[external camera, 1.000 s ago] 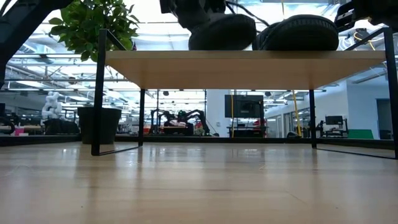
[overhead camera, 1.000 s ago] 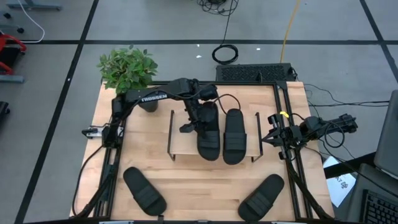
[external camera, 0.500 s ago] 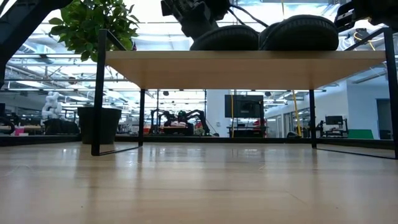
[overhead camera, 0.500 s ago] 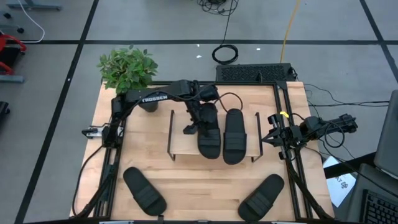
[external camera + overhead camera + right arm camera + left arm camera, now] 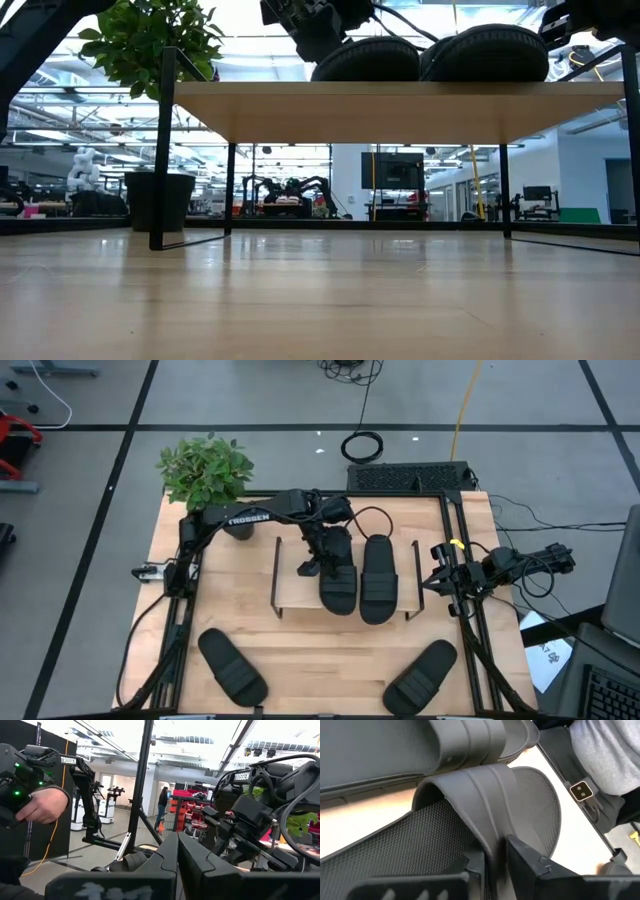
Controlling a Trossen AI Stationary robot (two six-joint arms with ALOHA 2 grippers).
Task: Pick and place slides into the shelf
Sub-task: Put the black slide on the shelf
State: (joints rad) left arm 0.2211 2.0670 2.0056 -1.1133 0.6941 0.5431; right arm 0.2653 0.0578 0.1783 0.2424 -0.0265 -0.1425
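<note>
- High view: the shelf [image 5: 290,592] stands mid-table with two slides side by side on its top board, the left slide [image 5: 337,582] and the right slide [image 5: 377,586], toes toward the table's near edge.
- The left gripper [image 5: 322,550] sits over the left slide's strap end; in the left wrist view its fingers [image 5: 522,856] straddle the strap [image 5: 485,795] with a narrow gap, so whether it pinches or is letting go I cannot tell.
- Two more slides lie on the table [image 5: 210,610]: one at the near-left corner [image 5: 232,667], one at the near-right [image 5: 421,677].
- A potted plant [image 5: 206,470] stands at the far-left corner, beside the left arm.
- The right gripper [image 5: 437,582] waits at the table's right edge, fingers pressed together.
- Right wrist view: a person's hand [image 5: 42,806] shows beyond.
</note>
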